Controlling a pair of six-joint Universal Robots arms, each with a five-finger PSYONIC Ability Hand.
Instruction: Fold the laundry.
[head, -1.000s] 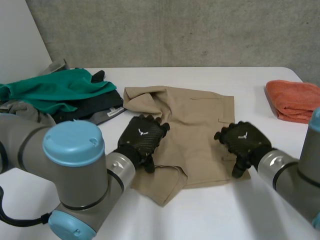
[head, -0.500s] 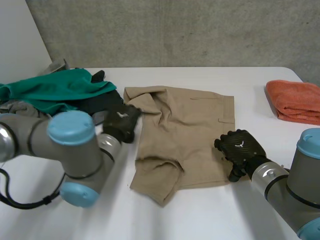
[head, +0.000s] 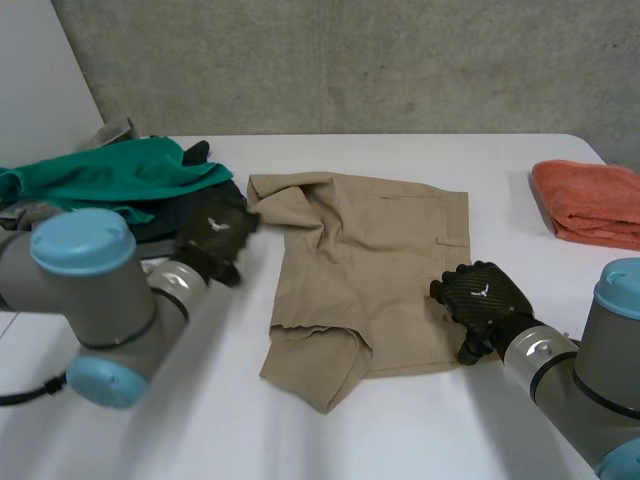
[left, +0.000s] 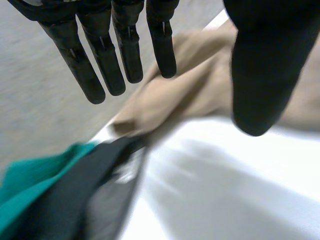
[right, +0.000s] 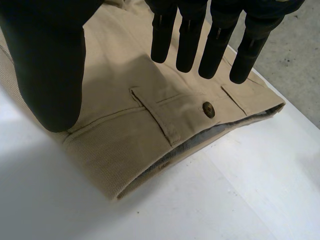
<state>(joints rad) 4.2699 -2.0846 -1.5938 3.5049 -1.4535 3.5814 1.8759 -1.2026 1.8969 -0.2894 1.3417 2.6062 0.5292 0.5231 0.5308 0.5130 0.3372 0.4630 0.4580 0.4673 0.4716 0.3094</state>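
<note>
Khaki twill shorts (head: 380, 260) are spread on the white table (head: 400, 430); judged soft, light and floppy, they are best taken at the waistband corners. Left hand (head: 215, 232) and right hand (head: 482, 297) are held released, empty

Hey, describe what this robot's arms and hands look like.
The left arm and right arm are thick grey tubes with rounded joints and light-blue caps. The left hand and right hand are black, with a woven carbon-like surface and a small pale emblem on the back. Their fingers are slim, segmented, round-tipped.
</note>
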